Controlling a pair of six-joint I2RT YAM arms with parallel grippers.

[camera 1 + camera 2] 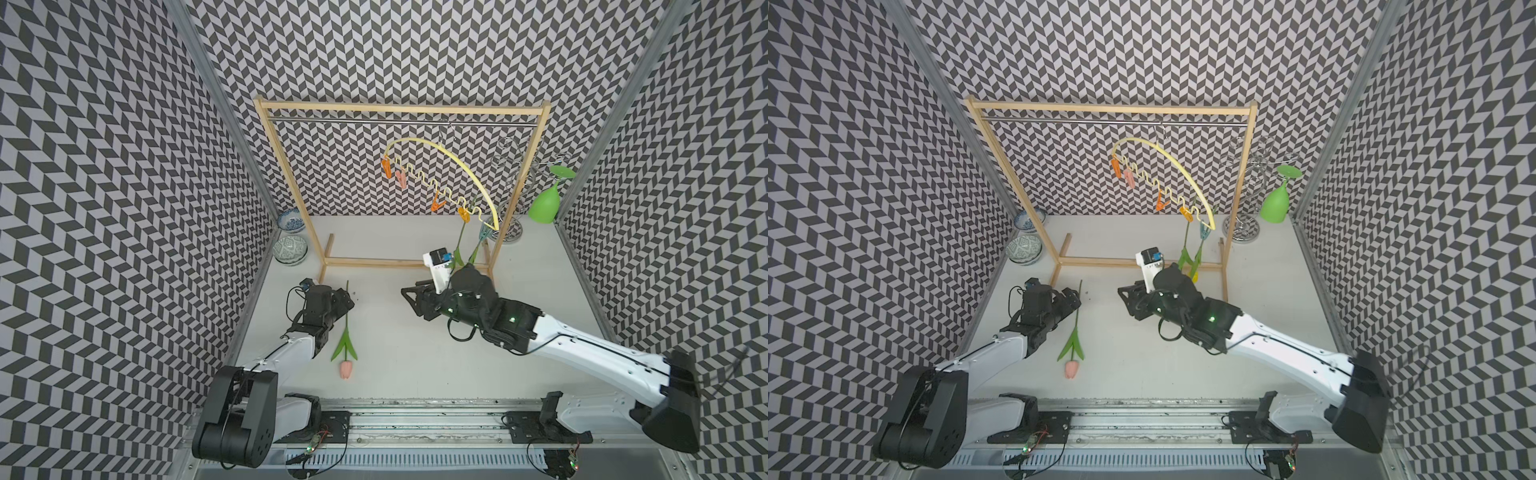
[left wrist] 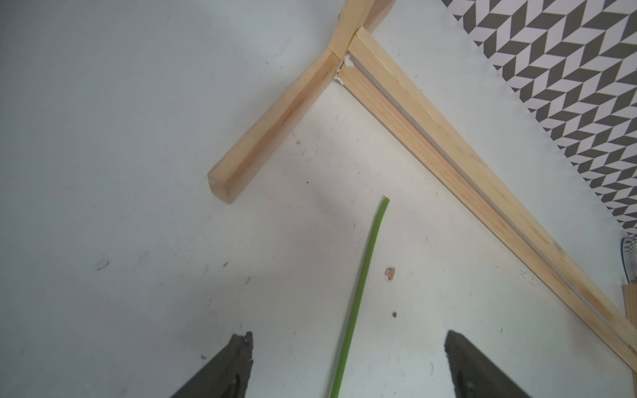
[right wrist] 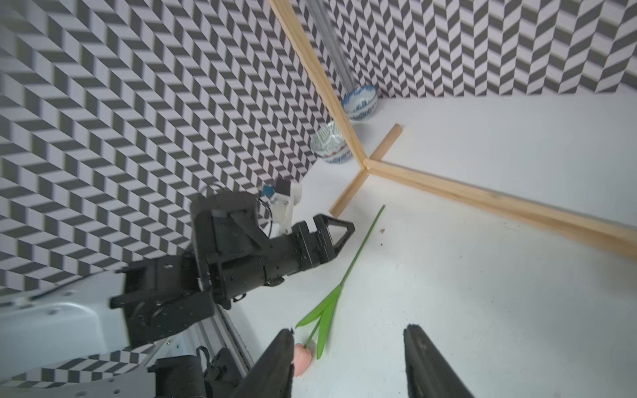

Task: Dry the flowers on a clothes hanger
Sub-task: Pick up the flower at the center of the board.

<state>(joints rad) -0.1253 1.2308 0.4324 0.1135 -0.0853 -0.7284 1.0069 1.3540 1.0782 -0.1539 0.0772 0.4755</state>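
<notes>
**Two tulips pegged, one on the table**

We note the clothes hanger [image 1: 415, 139] hanging tilted from the metal rod [image 1: 353, 120] of the wooden rack [image 1: 399, 109]. Two flowers [image 1: 460, 239] hang head-down from pegs at its low end, stems side by side. Their heads are largely hidden behind the right arm.

The third, a pink tulip [image 1: 345, 332], lies flat on the table [image 1: 415, 365]. Its bloom points toward the robot's base and its stem tip lies near the rack's foot [image 2: 241, 162].

The left gripper [image 2: 348, 336] sits low over that stem with its fingers spread wide. The stem runs between them, and we see no contact.

The right gripper [image 3: 350, 336] hangs above the table, well apart from the tulip. Its jaws are apart and empty.
</notes>
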